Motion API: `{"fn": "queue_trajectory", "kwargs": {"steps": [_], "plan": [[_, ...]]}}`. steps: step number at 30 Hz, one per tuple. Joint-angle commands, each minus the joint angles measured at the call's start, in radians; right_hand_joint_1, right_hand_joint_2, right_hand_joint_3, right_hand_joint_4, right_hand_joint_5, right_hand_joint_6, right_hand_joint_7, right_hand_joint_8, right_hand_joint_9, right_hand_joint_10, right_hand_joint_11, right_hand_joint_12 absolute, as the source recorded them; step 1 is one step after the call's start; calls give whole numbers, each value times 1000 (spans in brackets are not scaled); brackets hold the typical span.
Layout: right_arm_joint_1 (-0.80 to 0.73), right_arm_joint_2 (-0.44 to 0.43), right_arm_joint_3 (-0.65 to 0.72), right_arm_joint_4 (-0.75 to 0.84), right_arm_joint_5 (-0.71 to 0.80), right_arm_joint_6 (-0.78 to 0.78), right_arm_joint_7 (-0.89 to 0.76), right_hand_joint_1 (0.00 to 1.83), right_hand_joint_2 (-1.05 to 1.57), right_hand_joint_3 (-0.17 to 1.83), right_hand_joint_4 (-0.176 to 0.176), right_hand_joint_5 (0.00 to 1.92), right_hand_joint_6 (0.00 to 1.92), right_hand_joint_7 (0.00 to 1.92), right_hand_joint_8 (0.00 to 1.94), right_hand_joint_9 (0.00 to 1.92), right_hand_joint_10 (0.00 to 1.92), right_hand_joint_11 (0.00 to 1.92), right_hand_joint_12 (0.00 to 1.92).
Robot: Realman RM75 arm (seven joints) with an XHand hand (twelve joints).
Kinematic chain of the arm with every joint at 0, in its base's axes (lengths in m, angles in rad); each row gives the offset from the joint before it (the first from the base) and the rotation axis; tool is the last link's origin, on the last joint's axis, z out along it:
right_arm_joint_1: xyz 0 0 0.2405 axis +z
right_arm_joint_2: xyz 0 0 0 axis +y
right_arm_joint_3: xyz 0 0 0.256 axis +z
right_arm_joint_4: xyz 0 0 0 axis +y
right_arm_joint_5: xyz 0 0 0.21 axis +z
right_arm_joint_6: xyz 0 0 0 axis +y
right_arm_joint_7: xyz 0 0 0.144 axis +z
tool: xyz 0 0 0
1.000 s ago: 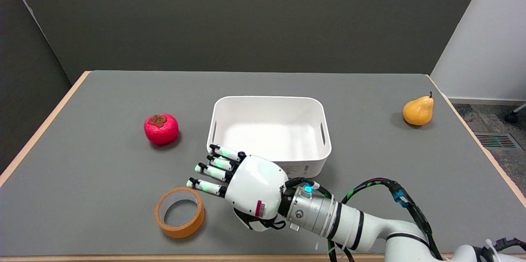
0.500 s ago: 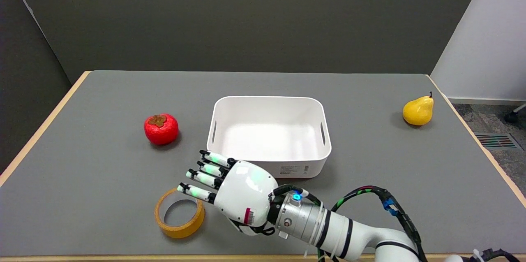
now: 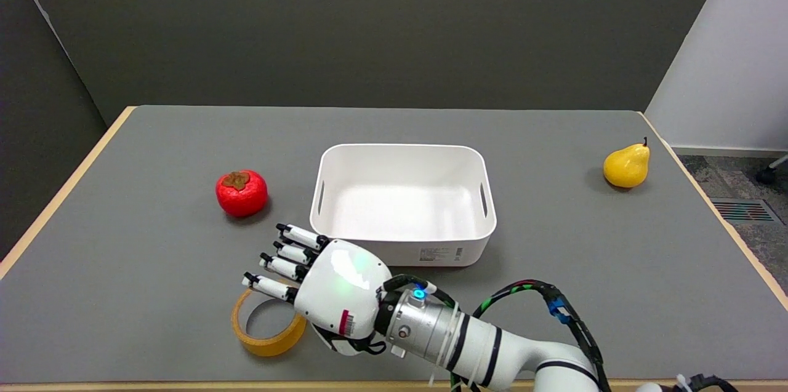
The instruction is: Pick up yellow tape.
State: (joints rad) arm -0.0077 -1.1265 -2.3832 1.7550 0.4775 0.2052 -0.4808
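Since the earlier frames the right hand [image 3: 326,287] has been carried leftward and toward the table's near edge, so that its fingers [image 3: 271,287] now reach over the far right part of the yellow tape [image 3: 266,329], where before they stood short of it; the tape itself has not been shifted. Farthest left on the grey table [image 3: 154,269], a red persimmon [image 3: 241,192] is seen, resting well apart from the other things. Nearer the front edge, the yellow tape lies flat with its opening upward, and its right side is partly hidden behind the hand. The hand is held with its back upward, its fingers stretched out and spread, and nothing is grasped in it; whether the tape is touched from below cannot be told. To the right, behind the hand, a white bin [image 3: 403,201] stands near the table's middle. Farthest right, a yellow pear [image 3: 627,165] is set close to the table's right edge.
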Motion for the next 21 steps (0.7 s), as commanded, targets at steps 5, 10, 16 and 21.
{"fn": "queue_trajectory", "kwargs": {"steps": [5,10,16,21], "plan": [[78,-63,-40,-124,75,-51,4,1066,728,1045,54,263,493,350,457,318,891,19,1085],[82,-52,-40,-131,76,-72,26,1071,726,1042,56,267,499,349,457,317,891,19,1086],[65,-25,-40,-105,89,-77,19,1095,719,1033,56,269,504,320,445,303,887,14,1080],[35,2,-40,-99,89,-40,16,1108,730,1032,34,274,514,292,440,270,892,0,1073]]}}
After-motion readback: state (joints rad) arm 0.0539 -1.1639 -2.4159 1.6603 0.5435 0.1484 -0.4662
